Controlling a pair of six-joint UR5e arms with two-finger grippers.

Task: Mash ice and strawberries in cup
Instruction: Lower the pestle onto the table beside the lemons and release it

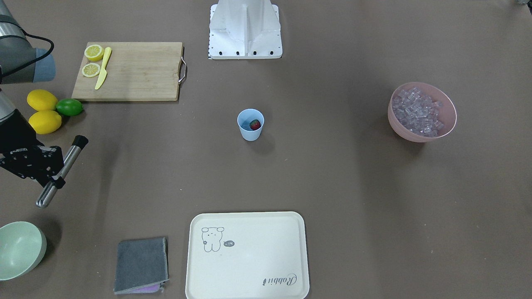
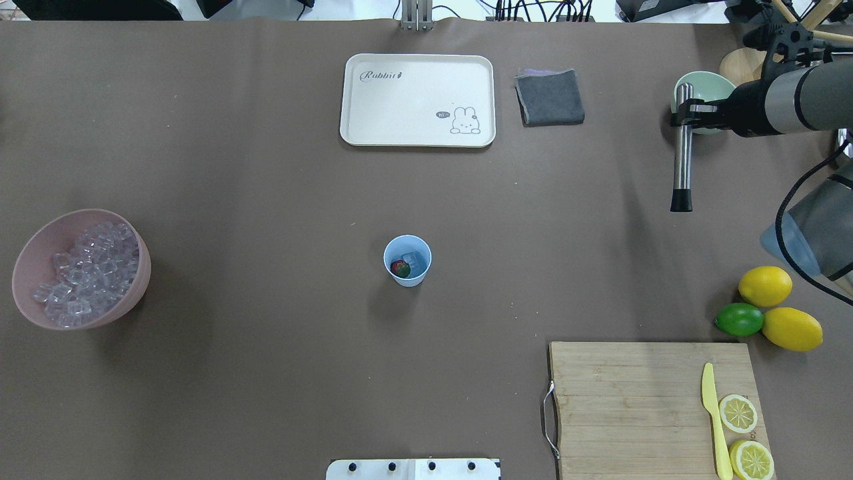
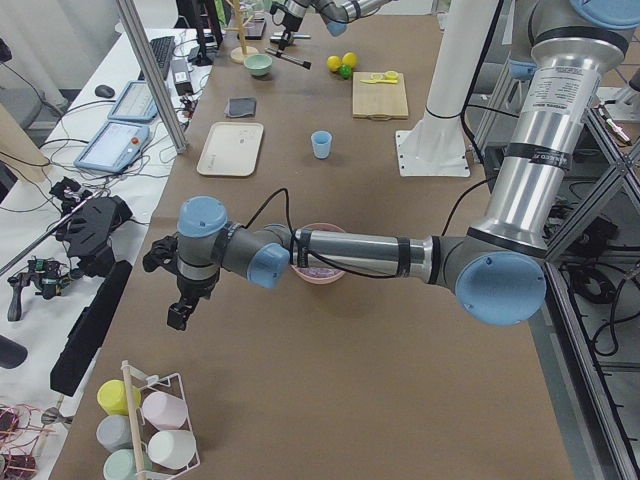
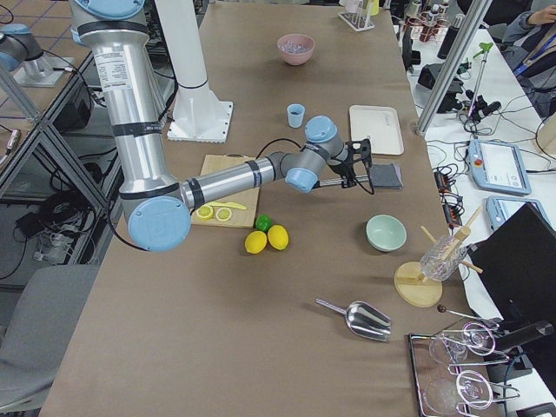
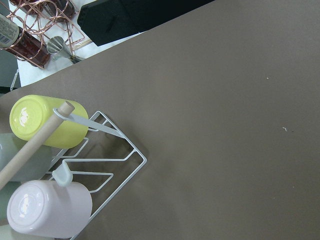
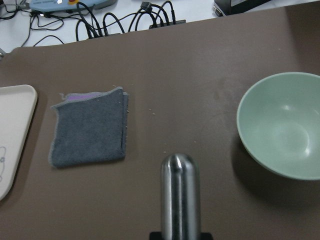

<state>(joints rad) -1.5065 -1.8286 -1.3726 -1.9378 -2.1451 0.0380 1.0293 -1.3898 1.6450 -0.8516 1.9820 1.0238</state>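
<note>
What lies where

The cup [image 2: 408, 280] stands mid-desk [image 2: 266, 200], a strawberry [image 2: 400, 268] and an ice cube [image 2: 413, 259] inside it. Far to the robot's left, a bowl [image 2: 30, 253] holds the ice heap [image 2: 86, 273]. Along the far edge lie a tray [image 2: 400, 107], a cloth [image 2: 550, 98] to its right, then a pestle [image 2: 681, 167] in the right gripper [image 2: 681, 117] beside a second bowl [image 2: 716, 83]. Near right, a board [image 2: 633, 400] carries a knife [image 2: 713, 413] and lemon halves [image 2: 738, 413]; two lemons [image 2: 765, 285] and a lime [image 2: 738, 320] lie just beyond it

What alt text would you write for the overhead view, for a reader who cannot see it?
A blue cup at the table's centre holds a strawberry and ice; far right, the right gripper holds a steel muddler by a green bowl. A pink bowl of ice sits left, with a tray, cloth and cutting board elsewhere.
</note>
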